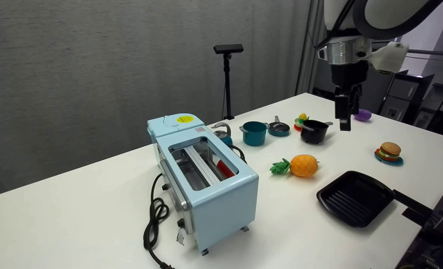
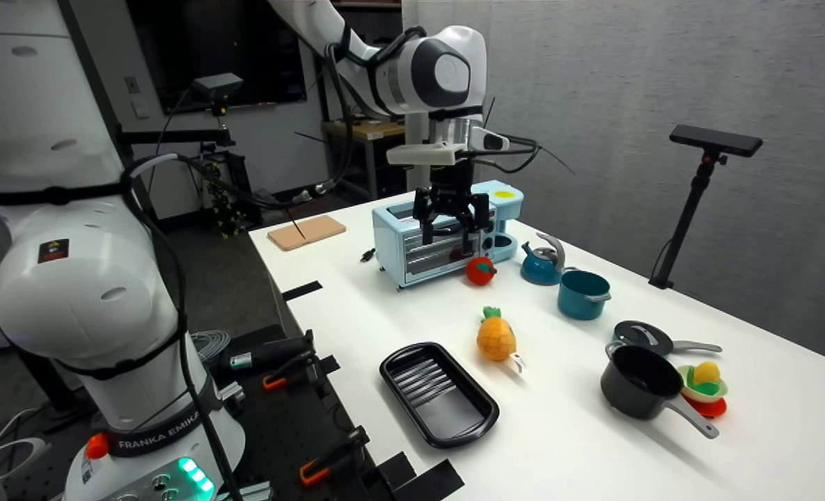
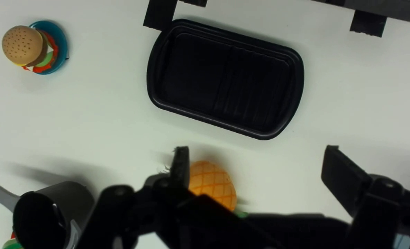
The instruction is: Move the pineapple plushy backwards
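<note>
Nearest in wrist view: pincer (image 3: pixel 256 152), jaws parted, holding nothing. Below, pineapple plushy (image 3: pixel 214 182) lying well in from robot-side edge of desk (image 3: pixel 111 107). Presumably light, soft, forgiving of squeeze; best hold across plump orange body, not leafy tuft (image 2: pixel 491 312).

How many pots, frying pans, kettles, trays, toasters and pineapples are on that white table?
Pots: 2 (teal pot, black pot)
Frying pan: 1
Kettle: 1
Tray: 1
Toaster: 1
Pineapple: 1
Total: 7
</note>
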